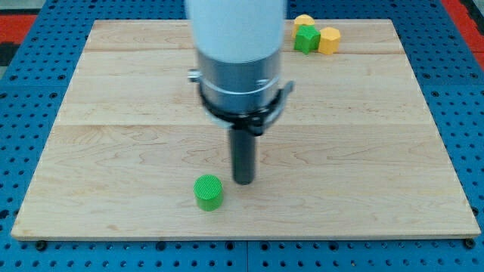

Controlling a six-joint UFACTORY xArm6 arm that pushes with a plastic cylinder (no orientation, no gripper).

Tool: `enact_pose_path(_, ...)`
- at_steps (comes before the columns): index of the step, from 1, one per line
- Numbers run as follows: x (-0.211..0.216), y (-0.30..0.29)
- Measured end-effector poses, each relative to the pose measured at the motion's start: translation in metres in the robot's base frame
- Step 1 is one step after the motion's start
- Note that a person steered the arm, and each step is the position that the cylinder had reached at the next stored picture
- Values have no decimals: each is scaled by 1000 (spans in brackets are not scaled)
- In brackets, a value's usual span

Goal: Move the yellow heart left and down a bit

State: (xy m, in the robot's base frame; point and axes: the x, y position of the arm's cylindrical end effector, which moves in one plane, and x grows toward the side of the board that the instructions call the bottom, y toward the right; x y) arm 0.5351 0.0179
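A yellow block, partly hidden so its shape is unclear, sits at the view's top right of the wooden board. A green block touches it just below, and a yellow hexagonal block lies right of the green one. A green cylinder stands near the view's bottom centre. My tip rests on the board just right of and slightly above the green cylinder, not touching it, and far from the yellow blocks. The arm's wide body hides the board's top centre.
The board lies on a blue perforated table. A red patch shows at the view's top right corner.
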Motion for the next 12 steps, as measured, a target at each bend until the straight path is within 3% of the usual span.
enact_pose_path(1,-43,89)
enact_pose_path(4,-260,303)
enact_pose_path(5,-316,288)
enact_pose_path(6,-344,246)
enact_pose_path(7,-344,243)
enact_pose_path(10,-343,148)
enact_pose_path(12,-344,129)
